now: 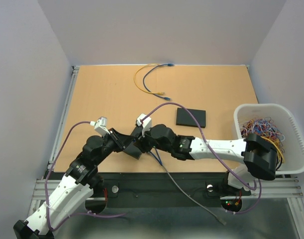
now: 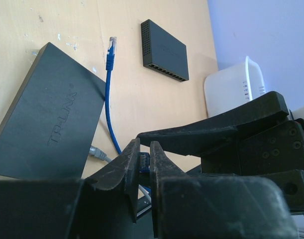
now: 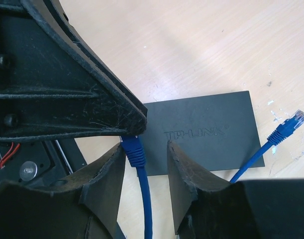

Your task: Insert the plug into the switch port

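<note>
My left gripper (image 2: 145, 149) is shut on the blue plug (image 2: 141, 162), which shows only as a sliver between its fingers. In the right wrist view the same plug (image 3: 133, 149) and its blue cable hang between the spread fingers of my open right gripper (image 3: 146, 149), which does not touch them. The black TP-LINK switch (image 3: 201, 132) lies flat on the table just beyond both grippers and also shows in the left wrist view (image 2: 47, 119). The cable's other plug (image 2: 111, 47) lies loose beside the switch. The switch's ports are hidden. In the top view the two grippers meet at the near middle (image 1: 136, 143).
A second black switch (image 1: 191, 117) lies to the right of centre. A white basket (image 1: 291, 119) of coloured cables stands at the right edge. Yellow and blue cables (image 1: 147, 82) lie at the back. A grey cable (image 1: 191, 196) trails off the front edge.
</note>
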